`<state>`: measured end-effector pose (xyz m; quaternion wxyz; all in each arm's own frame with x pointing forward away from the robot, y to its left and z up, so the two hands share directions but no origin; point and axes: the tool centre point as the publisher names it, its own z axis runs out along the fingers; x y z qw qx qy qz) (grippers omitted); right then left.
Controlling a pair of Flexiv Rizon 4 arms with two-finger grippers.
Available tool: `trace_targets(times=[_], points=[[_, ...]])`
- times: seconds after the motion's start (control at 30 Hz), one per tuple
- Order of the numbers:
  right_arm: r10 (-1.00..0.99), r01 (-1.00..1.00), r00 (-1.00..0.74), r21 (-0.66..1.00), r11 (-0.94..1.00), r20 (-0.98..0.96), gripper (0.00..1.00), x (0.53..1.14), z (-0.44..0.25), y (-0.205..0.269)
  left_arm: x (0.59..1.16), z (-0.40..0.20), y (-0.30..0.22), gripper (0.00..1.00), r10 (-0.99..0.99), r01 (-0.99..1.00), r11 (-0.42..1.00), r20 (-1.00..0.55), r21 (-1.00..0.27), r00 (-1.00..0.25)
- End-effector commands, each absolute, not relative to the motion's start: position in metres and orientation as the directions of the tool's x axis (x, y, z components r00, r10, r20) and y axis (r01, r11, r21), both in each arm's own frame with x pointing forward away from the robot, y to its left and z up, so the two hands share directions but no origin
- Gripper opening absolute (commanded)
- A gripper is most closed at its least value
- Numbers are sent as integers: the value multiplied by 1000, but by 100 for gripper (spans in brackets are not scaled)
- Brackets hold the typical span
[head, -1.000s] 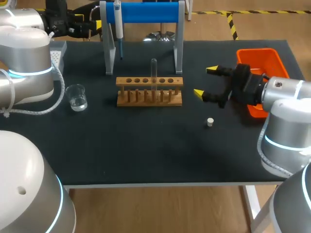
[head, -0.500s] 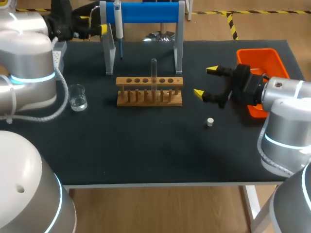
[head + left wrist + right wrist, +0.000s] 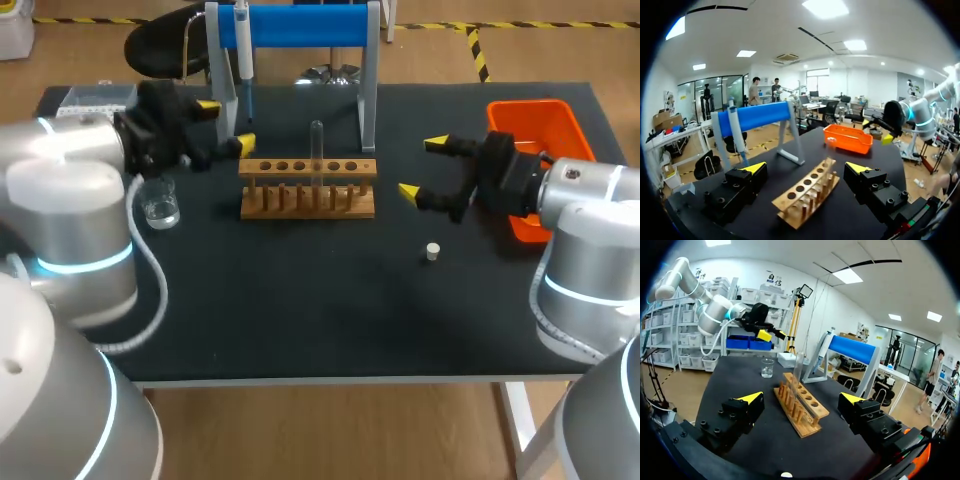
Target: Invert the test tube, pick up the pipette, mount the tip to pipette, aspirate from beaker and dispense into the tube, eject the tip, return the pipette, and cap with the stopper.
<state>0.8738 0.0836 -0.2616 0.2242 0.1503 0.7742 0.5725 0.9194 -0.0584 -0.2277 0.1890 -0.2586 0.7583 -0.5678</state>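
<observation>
- One arm has moved: the left hand (image 3: 226,124) swung in from the counter's far left corner to the left end of the pale wooden peg rack (image 3: 308,187), jaws wide, holding nothing.
- Right hand (image 3: 423,168) unmoved, equally open and empty.
- Inverting looks next: the slim, smooth-walled clear glass test tube (image 3: 317,140) stands upright mid-rack, toward the counter's middle.
</observation>
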Motion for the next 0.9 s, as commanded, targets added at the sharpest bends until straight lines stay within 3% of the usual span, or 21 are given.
trace_targets(times=[0.03, 0.9], points=[[491, -24, -853, 954, 300, -176, 100, 873, -262, 83, 904, -242, -68, 100, -620, -132, 192, -15, -973, -784], [491, -24, -853, 954, 300, -176, 100, 873, -262, 83, 895, -267, -74, 100, -579, -169, 201, 22, -965, -815]])
